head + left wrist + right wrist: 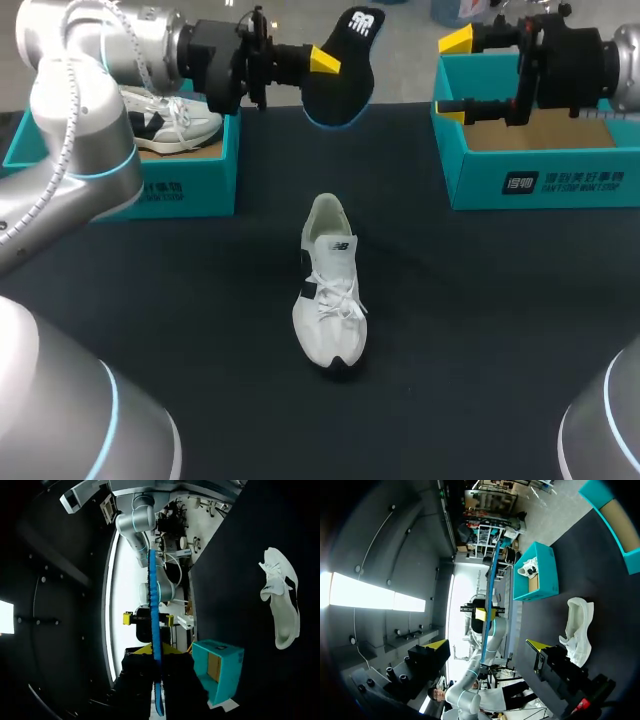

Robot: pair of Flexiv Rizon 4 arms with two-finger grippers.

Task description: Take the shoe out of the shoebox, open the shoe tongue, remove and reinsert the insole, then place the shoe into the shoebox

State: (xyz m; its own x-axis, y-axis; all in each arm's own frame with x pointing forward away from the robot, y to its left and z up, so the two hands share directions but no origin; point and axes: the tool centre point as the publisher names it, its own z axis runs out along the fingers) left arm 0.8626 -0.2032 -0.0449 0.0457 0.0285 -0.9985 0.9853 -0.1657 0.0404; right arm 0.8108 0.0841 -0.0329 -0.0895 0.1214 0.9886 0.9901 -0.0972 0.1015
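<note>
A white shoe [330, 292] with a black side patch lies on the dark table's middle, toe toward me, also seen as the shoe [281, 600] and the shoe [578, 629]. My left gripper [322, 60] hangs high above the table's back, shut on a black insole [345, 70] with a blue edge. In the left wrist view the insole [154, 625] is edge-on between the left gripper [153, 650] tips. My right gripper [456, 78] hovers open over the empty right shoebox [540, 180], facing the insole [492, 585]; the right gripper [487, 645] holds nothing.
A teal shoebox [190, 185] at the back left holds a second white shoe [170, 122]. The same box [540, 582] shows in the right wrist view. The right shoebox [218, 667] appears beside the left gripper.
</note>
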